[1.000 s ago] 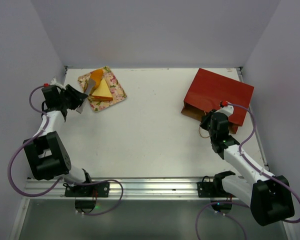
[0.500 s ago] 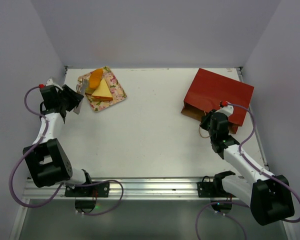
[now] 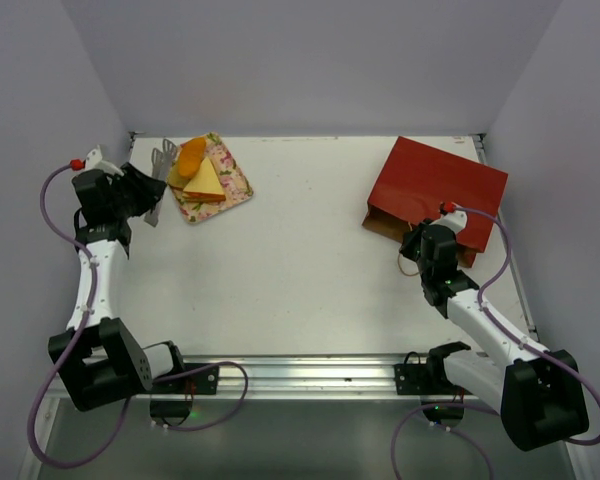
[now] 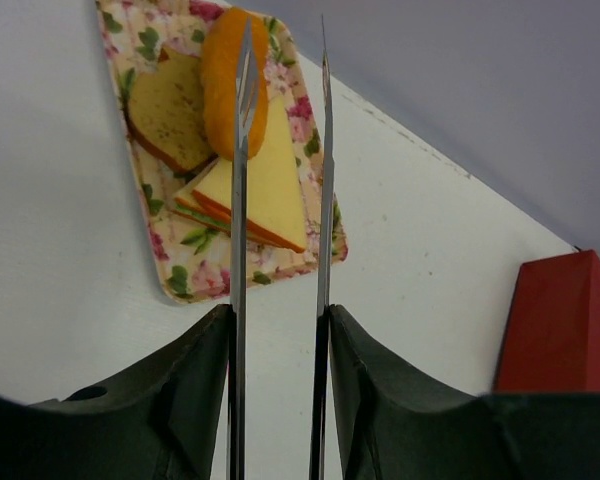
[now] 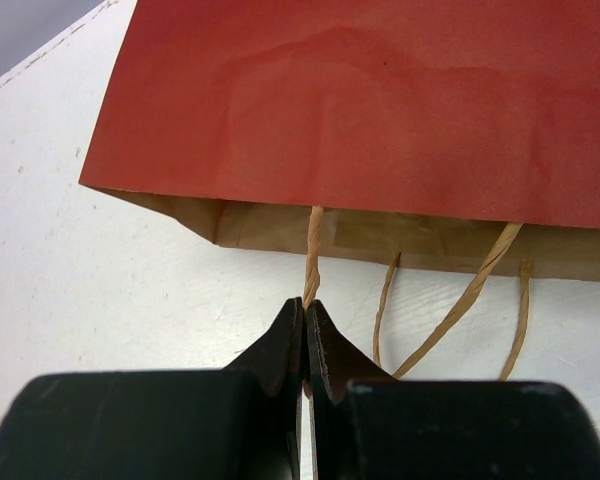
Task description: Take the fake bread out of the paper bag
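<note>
While my right gripper (image 5: 305, 308) pinches a cord handle (image 5: 313, 240) of the paper bag (image 5: 380, 110) (flat, far right), my left gripper (image 4: 285, 40) holds metal tongs just beside the floral tray (image 4: 180, 285) holding the fake bread (image 4: 265, 190).

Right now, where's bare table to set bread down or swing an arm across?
The wide middle of the table, between tray and bag, is bare down to the near edge. Crowded: the tray, full of bread, with the left pincer holding tongs beside it; and the bag mouth, where the right pincer pinches a handle.
</note>
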